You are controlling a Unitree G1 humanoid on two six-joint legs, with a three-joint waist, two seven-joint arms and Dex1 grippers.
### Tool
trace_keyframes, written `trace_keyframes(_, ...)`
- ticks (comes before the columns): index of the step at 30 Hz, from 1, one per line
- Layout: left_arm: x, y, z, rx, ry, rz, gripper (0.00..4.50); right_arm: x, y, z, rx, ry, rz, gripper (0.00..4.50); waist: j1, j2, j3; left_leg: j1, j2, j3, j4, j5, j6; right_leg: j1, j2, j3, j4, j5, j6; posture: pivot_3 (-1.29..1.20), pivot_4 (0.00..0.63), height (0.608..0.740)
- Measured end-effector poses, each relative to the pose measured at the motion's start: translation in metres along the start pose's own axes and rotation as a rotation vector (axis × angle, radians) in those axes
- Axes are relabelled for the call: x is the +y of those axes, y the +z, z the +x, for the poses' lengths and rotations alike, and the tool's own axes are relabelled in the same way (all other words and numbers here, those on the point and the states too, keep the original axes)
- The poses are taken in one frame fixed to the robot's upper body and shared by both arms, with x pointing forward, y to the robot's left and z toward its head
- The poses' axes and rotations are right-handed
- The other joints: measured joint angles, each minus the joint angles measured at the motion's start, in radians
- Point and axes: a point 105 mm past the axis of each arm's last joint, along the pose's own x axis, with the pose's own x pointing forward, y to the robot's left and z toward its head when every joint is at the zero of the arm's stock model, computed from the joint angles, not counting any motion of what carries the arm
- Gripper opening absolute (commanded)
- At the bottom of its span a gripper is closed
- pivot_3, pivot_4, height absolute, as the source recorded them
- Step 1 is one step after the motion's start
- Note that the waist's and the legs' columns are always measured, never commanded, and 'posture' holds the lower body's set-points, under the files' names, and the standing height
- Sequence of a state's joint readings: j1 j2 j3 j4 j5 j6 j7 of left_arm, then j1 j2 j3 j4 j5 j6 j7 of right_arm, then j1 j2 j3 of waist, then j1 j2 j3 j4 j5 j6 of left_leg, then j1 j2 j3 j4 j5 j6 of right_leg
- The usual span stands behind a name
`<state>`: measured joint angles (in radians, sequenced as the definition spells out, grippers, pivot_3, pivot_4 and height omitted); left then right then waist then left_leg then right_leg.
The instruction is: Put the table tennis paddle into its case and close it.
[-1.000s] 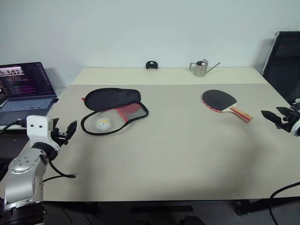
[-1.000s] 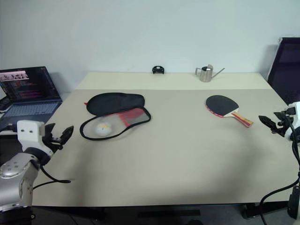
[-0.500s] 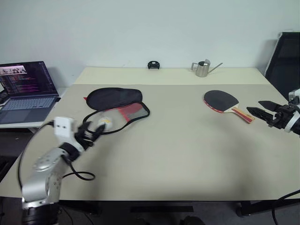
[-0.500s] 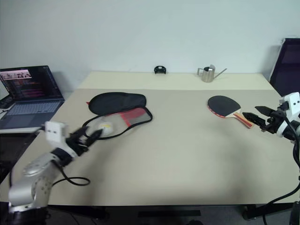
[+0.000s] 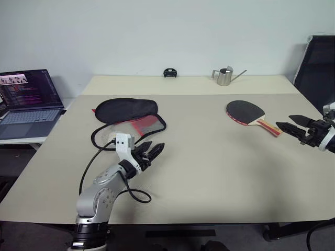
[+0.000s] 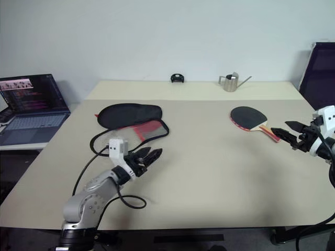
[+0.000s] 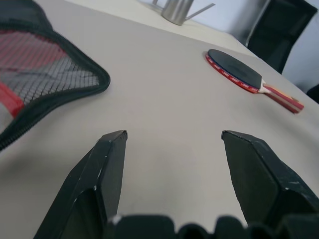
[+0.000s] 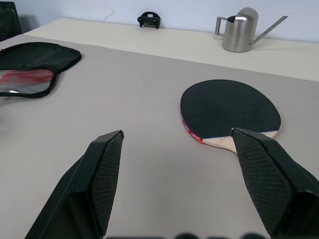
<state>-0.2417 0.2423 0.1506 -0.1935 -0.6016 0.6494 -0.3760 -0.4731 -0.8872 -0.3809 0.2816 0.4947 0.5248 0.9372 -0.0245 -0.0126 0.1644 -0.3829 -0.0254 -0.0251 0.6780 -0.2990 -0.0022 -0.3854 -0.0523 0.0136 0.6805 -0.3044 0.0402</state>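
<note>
The table tennis paddle (image 5: 246, 111) lies flat on the right half of the table, black face up, its handle pointing toward my right gripper (image 5: 285, 121). That gripper is open and hovers just short of the handle's end, apart from it. The case (image 5: 125, 110) lies unzipped at the left, its lid folded back and its mesh and red panel (image 5: 144, 124) showing. My left gripper (image 5: 154, 149) is open just in front of the case's open end, low over the table and holding nothing. In the left wrist view the case's mesh edge (image 7: 45, 69) sits beside the fingers (image 7: 107, 164).
A laptop (image 5: 26, 97) stands open on a side desk at the left. A metal watering can (image 5: 225, 76) and a small black object (image 5: 169, 72) sit at the table's far edge. A black chair (image 5: 316, 68) stands at the right. A black cable (image 5: 133, 196) loops on the table near the left arm.
My left gripper swung right from the table's left edge to just in front of the case. My right gripper moved in from the right toward the paddle's handle.
</note>
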Motion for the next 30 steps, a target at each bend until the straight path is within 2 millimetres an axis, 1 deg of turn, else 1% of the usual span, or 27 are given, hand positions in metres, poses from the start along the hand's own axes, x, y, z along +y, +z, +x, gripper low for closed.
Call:
trace_keyframes(3,-0.004,-0.005,-0.005,-0.007,0.000,-0.035,4.47,0.002,-0.001,0.000,0.005,0.004,-0.002,3.79,0.000,0.000,0.000,0.000,0.000,0.000,0.000,0.000,0.000,0.000,0.000,0.000,0.000,0.000,0.000,0.00,0.150,0.740)
trace_keyframes(6,-0.010,-0.006,-0.008,-0.026,0.000,-0.072,4.47,0.003,-0.001,-0.001,0.009,0.010,-0.002,3.79,0.002,0.000,0.000,0.000,0.000,0.000,0.000,0.000,0.000,0.000,0.000,0.000,0.000,0.000,0.000,0.00,0.150,0.740)
trace_keyframes(9,-0.012,-0.003,-0.007,-0.089,0.045,-0.139,4.47,0.018,0.007,0.003,0.004,0.083,-0.032,3.79,0.002,0.000,0.000,0.001,0.000,0.000,0.001,0.000,0.000,0.000,0.000,0.001,0.000,0.000,0.001,0.00,0.150,0.740)
trace_keyframes(13,-0.002,0.006,-0.010,-0.182,0.148,-0.176,4.47,0.042,0.025,0.013,-0.013,0.194,-0.095,3.79,0.002,-0.001,0.000,0.001,0.000,0.000,0.001,0.000,0.000,0.001,0.001,0.000,0.000,0.000,0.001,0.00,0.150,0.740)
trace_keyframes(16,0.007,0.012,-0.014,-0.228,0.204,-0.184,4.47,0.050,0.033,0.018,-0.022,0.229,-0.116,3.79,0.008,-0.002,0.001,0.000,0.000,0.000,0.001,0.000,0.000,0.001,0.001,0.000,0.000,0.000,0.001,0.00,0.150,0.740)
trace_keyframes(20,0.009,0.013,-0.015,-0.226,0.215,-0.172,4.47,0.065,0.028,0.024,0.017,0.310,-0.127,3.79,0.019,-0.002,0.001,0.000,0.000,0.000,0.001,0.000,0.000,0.001,0.000,0.000,-0.001,0.000,0.001,0.00,0.150,0.740)
trace_keyframes(22,0.009,0.012,-0.015,-0.218,0.215,-0.162,4.47,0.069,0.028,0.026,0.023,0.330,-0.134,3.79,0.023,-0.002,0.001,0.000,0.000,0.000,0.001,0.000,0.000,0.001,0.000,0.000,-0.001,0.000,0.001,0.00,0.150,0.740)
trace_keyframes(25,0.014,0.012,-0.018,-0.223,0.253,-0.142,4.47,0.070,0.030,0.027,0.019,0.339,-0.139,3.79,0.024,-0.002,0.001,0.000,0.000,0.000,0.001,0.000,0.000,0.001,0.000,0.000,-0.001,0.000,0.001,0.00,0.150,0.740)
trace_keyframes(30,0.026,0.018,-0.024,-0.265,0.338,-0.101,4.47,0.072,0.030,0.028,0.016,0.345,-0.137,3.79,0.024,-0.002,0.001,0.000,0.000,0.000,0.001,0.000,0.000,0.001,0.000,0.000,-0.001,0.000,0.001,0.00,0.150,0.740)
